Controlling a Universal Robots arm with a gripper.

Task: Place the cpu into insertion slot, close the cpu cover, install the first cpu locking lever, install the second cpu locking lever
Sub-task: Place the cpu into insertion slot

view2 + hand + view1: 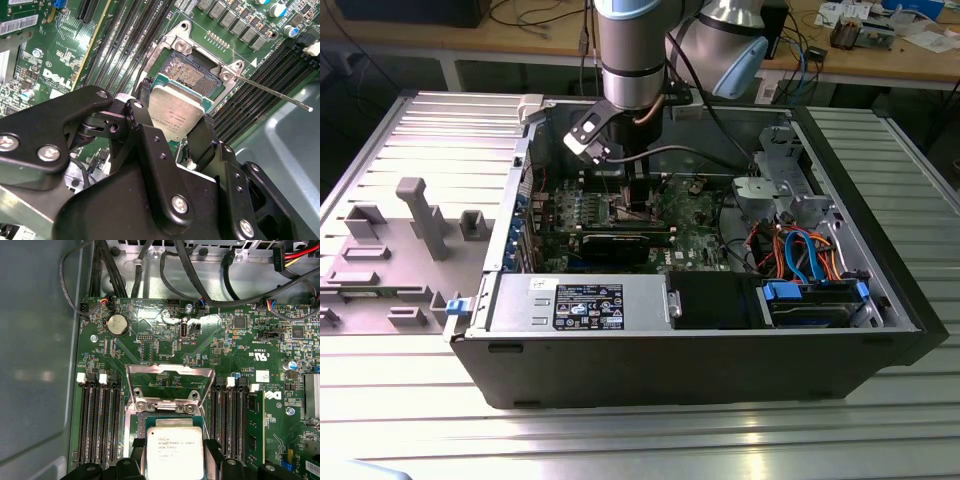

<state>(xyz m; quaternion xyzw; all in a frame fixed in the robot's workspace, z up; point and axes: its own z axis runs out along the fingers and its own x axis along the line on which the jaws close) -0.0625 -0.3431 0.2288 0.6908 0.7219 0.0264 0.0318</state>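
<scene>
Black hand [171, 119] grips the cpu [176, 112] over the insertion slot [194, 75].

This is a robotics lab or electronics workshop. An industrial arm [630, 50] reaches into an opened computer case [700, 350] that lies on its side on a ribbed metal tabletop [620, 440], with its green motherboard [165, 340] laid bare. Grey fixture blocks [415, 215] stand on the same surface at the exterior view's left. Behind runs a wooden tabletop [910, 62] strewn with cables [520, 15] and small electronic parts [860, 30].
</scene>
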